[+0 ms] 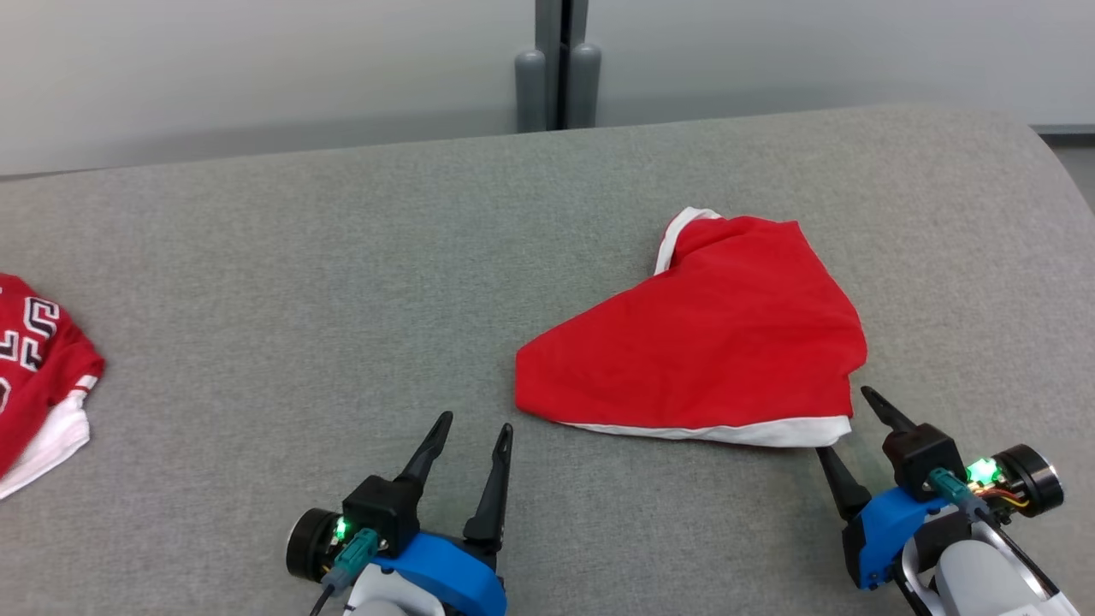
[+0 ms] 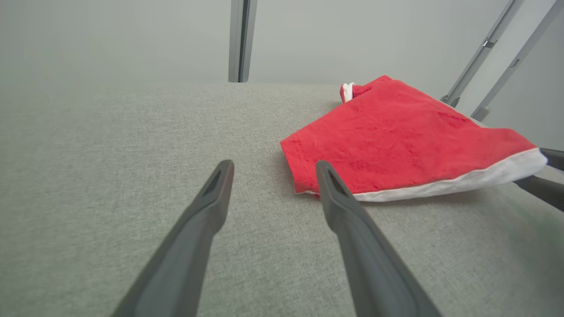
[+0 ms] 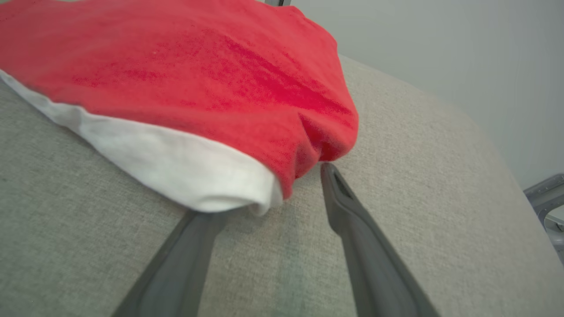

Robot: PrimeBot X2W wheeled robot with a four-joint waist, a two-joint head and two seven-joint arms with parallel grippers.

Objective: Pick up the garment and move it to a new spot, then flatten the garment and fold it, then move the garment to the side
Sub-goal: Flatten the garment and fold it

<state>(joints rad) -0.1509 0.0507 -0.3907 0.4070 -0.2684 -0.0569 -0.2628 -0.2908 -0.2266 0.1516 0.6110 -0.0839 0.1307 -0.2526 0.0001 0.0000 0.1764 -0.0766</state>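
The garment (image 1: 710, 342) is red with a white hem, lying folded in a rough triangle on the grey cloth-covered table (image 1: 342, 282), right of centre. My right gripper (image 1: 843, 419) stands open at the garment's near right corner. In the right wrist view the garment (image 3: 198, 75) drapes its white hem corner over one fingertip, while the other fingertip (image 3: 328, 174) is bare beside the red fold. My left gripper (image 1: 475, 423) is open over bare table, just left of the garment's near left corner. The left wrist view shows the garment (image 2: 396, 141) ahead and to the right of the left gripper (image 2: 274, 164).
A second red garment (image 1: 34, 368) with white lettering lies at the table's far left edge. A grey post (image 1: 560, 64) stands behind the table's far edge. The table's right edge curves down beyond my right arm.
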